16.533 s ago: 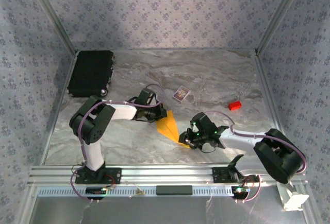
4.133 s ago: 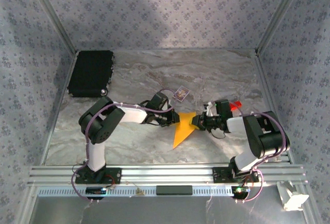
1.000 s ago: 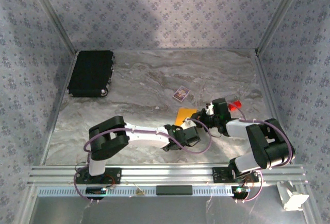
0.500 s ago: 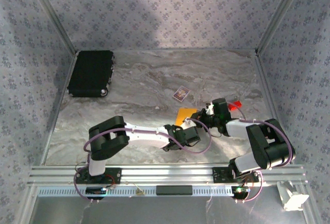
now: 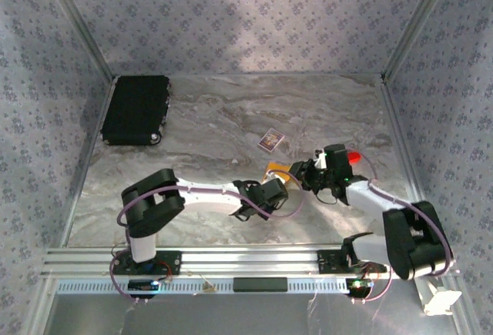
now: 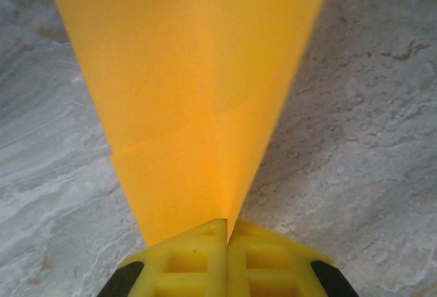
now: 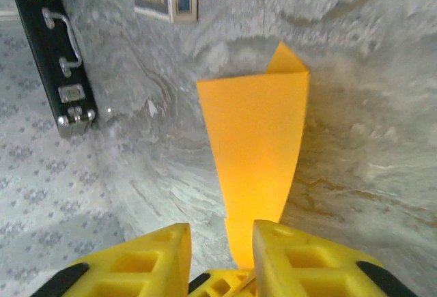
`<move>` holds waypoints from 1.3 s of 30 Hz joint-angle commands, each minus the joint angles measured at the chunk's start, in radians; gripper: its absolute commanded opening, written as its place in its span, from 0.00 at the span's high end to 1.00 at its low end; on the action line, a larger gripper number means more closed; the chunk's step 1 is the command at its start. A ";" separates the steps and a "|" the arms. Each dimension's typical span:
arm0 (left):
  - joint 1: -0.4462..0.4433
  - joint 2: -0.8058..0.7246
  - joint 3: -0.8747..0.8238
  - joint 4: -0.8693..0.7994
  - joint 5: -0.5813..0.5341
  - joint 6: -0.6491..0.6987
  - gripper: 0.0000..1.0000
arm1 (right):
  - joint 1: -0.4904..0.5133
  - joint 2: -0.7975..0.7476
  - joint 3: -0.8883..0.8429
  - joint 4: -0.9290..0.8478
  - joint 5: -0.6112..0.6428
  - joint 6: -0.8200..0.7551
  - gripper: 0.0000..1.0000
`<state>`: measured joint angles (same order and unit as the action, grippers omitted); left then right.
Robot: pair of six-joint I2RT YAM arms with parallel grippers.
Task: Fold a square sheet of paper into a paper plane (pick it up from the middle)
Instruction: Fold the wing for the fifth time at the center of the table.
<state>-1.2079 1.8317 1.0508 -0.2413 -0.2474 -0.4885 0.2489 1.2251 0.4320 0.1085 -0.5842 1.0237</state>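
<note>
Right hand [image 7: 220,234] loosened, left hand [image 6: 227,227] pinching paper plane [image 6: 191,99]

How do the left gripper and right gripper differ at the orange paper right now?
The left gripper has its fingers pressed shut on the narrow end of the paper; the right gripper has its fingers apart, clear of the paper. The left gripper meets the paper from the near side; the right gripper is to the right of it. Both have yellow fingers.

One paper plane [image 7: 256,147], card [image 5: 269,140], case [image 5: 136,109], red block [image 5: 353,155].
</note>
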 commanded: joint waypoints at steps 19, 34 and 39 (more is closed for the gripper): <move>0.227 -0.003 -0.203 0.427 0.620 -0.169 1.00 | -0.043 -0.158 -0.042 -0.127 0.048 -0.071 0.65; 0.305 0.061 -0.291 0.706 0.822 -0.296 1.00 | 0.115 -0.258 -0.117 0.020 0.205 -0.239 0.70; 0.330 0.107 -0.297 0.787 0.887 -0.353 1.00 | 0.121 -0.213 -0.108 0.055 0.141 -0.241 0.71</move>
<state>-0.8803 1.8851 0.7700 0.4679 0.5976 -0.8005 0.3611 0.9897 0.3241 0.1284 -0.4217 0.8185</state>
